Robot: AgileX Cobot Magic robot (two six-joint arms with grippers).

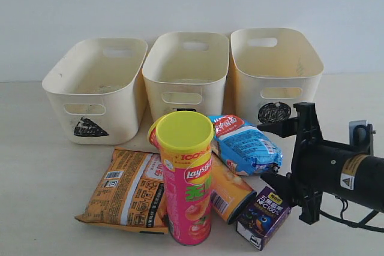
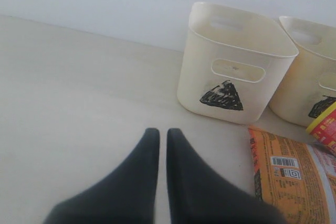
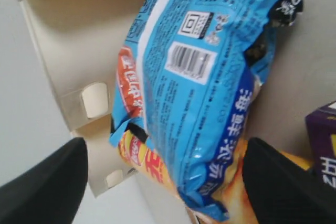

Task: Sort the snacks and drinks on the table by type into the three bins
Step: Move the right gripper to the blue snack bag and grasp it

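Lying ahead of the fingers of the right gripper (image 3: pixel 165 153), spread wide and holding nothing: the blue-white packet (image 3: pixel 210 77).

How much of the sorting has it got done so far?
Hardly begun: nothing shows inside the three bins. The right gripper is open at the blue-white packet, nothing held. Left to sort: that packet, the pink tube, the orange tube, the orange packet and the purple carton, on the table. The left gripper is shut.

Three bins (image 1: pixel 120 106) cream, marks (image 1: pixel 90 128) black scribble. Upright tube (image 1: pixel 191 205) pink, lid (image 1: pixel 181 131) yellow-green; lying tube (image 1: pixel 231 193) orange-yellow. Flat packet (image 1: pixel 129 190) orange with black print; second packet (image 1: pixel 249 147) blue, white, red. Carton (image 1: pixel 264 215) dark purple. Bench (image 1: pixel 36 178) pale beige.
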